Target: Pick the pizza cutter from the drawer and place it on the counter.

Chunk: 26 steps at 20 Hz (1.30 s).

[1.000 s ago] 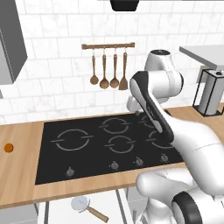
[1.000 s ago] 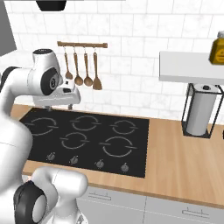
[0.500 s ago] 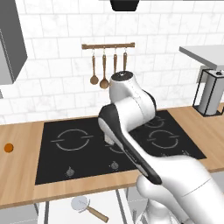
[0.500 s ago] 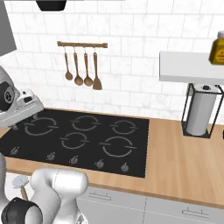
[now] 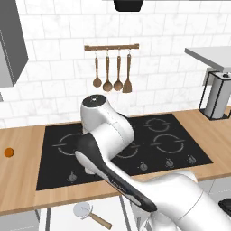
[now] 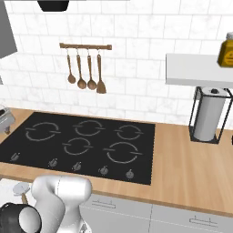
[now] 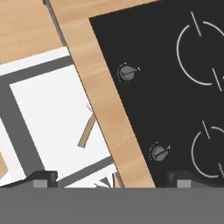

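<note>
The pizza cutter [image 5: 84, 210] lies in the open drawer [image 5: 58, 219], its round pale wheel to the left and its brown handle pointing right. Its wheel [image 6: 20, 188] also peeks out beside my arm. In the hand view only the brown handle [image 7: 86, 131] shows on the white drawer floor [image 7: 48, 113]; the wooden counter [image 7: 103, 105] edge hides the wheel. My gripper [image 7: 113, 178] hangs above the counter's front edge, open and holding nothing, one fingertip over the drawer and the other over the cooktop [image 7: 175, 87]. My own arm hides the gripper in the left base view.
Wooden spoons and a spatula [image 5: 112, 72] hang on the wall rail. A paper towel holder [image 6: 208, 118] stands on the counter at the right under a raised shelf [image 6: 195, 68] with a yellow bottle [image 6: 226, 52]. A small orange object [image 5: 8, 152] sits far left.
My arm has swung from the right of the cooktop across to its front left, and now bends low over the counter edge above the drawer. The pizza cutter has not moved.
</note>
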### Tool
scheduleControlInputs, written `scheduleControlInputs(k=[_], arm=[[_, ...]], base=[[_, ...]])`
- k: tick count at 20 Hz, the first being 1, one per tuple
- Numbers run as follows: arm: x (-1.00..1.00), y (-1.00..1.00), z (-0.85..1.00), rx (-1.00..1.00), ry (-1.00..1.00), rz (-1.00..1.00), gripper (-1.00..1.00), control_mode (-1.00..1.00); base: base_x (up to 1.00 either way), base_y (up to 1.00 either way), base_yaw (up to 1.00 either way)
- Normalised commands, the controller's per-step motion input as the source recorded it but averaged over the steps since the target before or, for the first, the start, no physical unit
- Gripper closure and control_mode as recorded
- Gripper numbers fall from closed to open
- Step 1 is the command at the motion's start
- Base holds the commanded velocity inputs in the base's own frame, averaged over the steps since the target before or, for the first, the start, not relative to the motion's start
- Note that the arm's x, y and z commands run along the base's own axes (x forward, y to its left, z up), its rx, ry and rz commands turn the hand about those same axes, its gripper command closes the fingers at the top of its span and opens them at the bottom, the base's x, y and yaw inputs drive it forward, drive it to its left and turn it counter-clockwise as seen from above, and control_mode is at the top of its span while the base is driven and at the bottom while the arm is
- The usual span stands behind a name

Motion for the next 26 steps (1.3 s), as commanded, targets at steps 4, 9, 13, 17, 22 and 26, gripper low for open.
scheduleControlInputs(k=[4, 9, 13, 17, 22, 26], arm=[[-0.21, 0.99, -0.31, 0.0, 0.1, 0.34, -1.0, -1.0], [-0.73, 0.55, -0.59, -0.01, 0.05, 0.38, -1.0, -1.0], [-0.96, -0.18, -0.63, 0.0, 0.0, 0.32, -1.0, -1.0], [-0.28, -0.27, -0.18, 0.0, -0.01, 0.11, -1.0, -1.0], [-0.08, 0.0, -0.34, 0.0, 0.0, 0.04, -1.0, -1.0], [-0.28, 0.0, -0.53, -0.02, 0.01, 0.1, -1.0, -1.0]], base=[[0.0, 0.0, 0.0], [0.0, 0.0, 0.0], [0.0, 0.0, 0.0], [0.0, 0.0, 0.0], [0.0, 0.0, 0.0], [0.0, 0.0, 0.0]])
